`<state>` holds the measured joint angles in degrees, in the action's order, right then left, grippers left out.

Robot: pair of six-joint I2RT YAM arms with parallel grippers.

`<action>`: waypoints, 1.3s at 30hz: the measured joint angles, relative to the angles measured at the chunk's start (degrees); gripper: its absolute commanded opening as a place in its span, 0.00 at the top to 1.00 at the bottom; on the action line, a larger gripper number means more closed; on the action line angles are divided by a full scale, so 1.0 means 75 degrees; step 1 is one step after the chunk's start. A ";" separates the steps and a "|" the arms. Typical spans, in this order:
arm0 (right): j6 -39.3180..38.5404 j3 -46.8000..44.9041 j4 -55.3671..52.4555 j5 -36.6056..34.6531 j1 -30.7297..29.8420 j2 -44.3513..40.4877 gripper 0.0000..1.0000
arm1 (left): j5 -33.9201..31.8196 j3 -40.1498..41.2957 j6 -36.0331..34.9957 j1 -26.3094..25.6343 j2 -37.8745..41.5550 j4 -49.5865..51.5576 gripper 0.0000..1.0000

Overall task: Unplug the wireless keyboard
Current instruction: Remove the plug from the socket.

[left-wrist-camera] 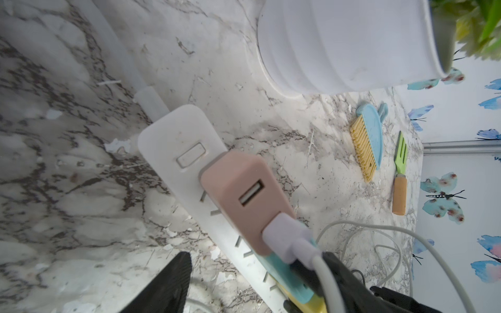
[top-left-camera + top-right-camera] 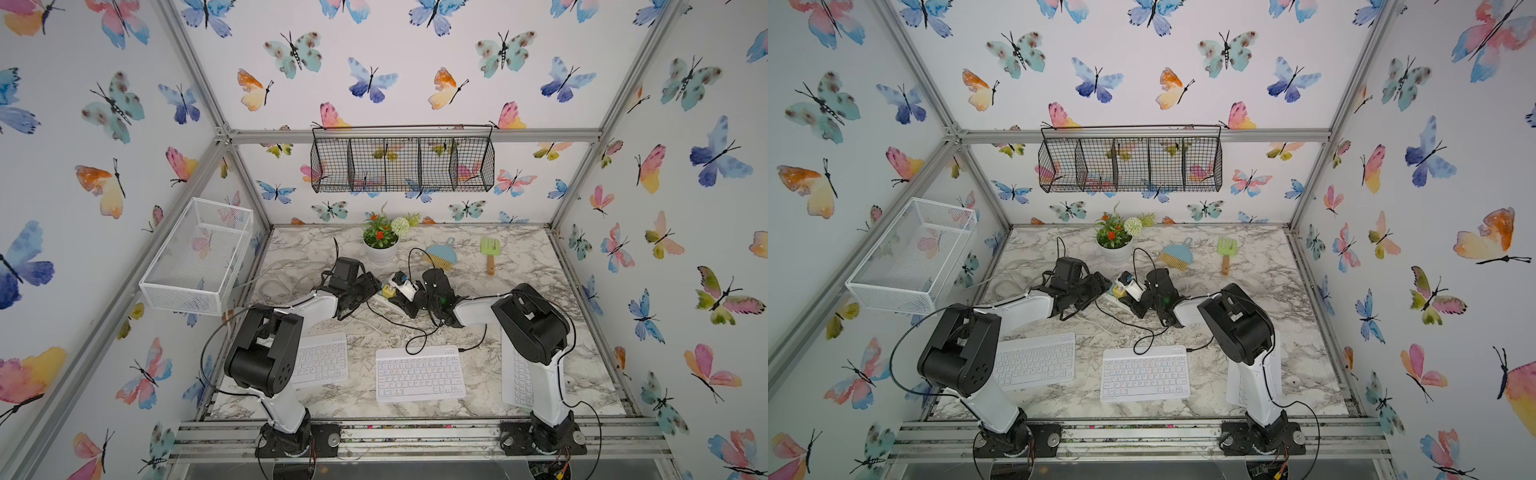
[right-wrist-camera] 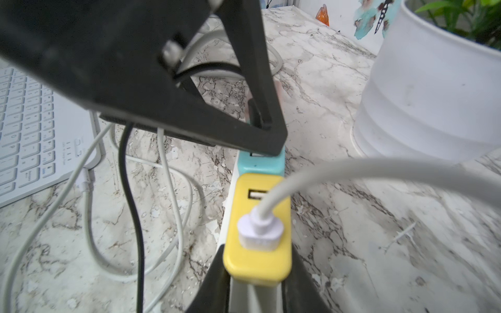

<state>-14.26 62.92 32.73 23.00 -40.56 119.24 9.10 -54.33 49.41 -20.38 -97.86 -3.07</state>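
Holding: the right gripper (image 3: 256, 257) has its jaws narrow, pinching both sides of the yellow charger (image 3: 271, 268).
Left gripper (image 1: 254, 268): jaws wide, gripping nothing; one sits over bare tabletop (image 2: 540, 299), and one is right by the blue charger (image 3: 260, 164).
Power strip (image 1: 173, 141): flat in the middle of the tabletop, with the pink charger (image 1: 244, 195), the blue one and the yellow one in a row on it.
Black plug (image 3: 253, 113): in the blue charger, close beside one left jaw.
Black cable (image 3: 130, 189): runs to the back right corner of the middle keyboard (image 2: 419, 374).
Middle keyboard: flat near the front edge, between the two arm bases.
Other keyboards: left keyboard (image 2: 1034, 361) and right keyboard (image 2: 519, 378) lie beside it, partly under the arms.
Back edge: plant pot (image 2: 381, 251) just behind the strip; brush (image 2: 440, 255) and green fork (image 2: 490, 253) near it.
Open room: bare tabletop to the right of the right arm, out to the right edge.
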 measured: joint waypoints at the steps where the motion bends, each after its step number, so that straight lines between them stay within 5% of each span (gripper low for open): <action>1: -0.0003 0.0026 -0.0044 0.0000 0.0000 0.0003 0.81 | -0.0017 0.0000 -0.0003 -0.0006 -0.0020 -0.0038 0.26; 15: -0.0026 0.0376 -0.0230 -0.0006 -0.0020 0.0134 0.54 | -0.0280 -0.0082 -0.0076 -0.0163 -0.0283 -0.0286 0.33; 26: -0.0061 0.0664 -0.0323 0.0058 -0.0044 0.0181 0.79 | -0.0376 -0.0073 -0.0090 -0.0184 -0.0335 -0.0393 0.34; 39: -0.0787 0.0472 -0.0224 -0.0769 -0.0370 0.0035 0.82 | -0.0376 0.0117 -0.0105 -0.0184 -0.0379 -0.0729 0.34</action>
<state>-20.16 66.46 31.05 17.23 -43.33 119.50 6.28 -53.45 48.62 -21.76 -100.71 -8.54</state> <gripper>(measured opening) 0.292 0.661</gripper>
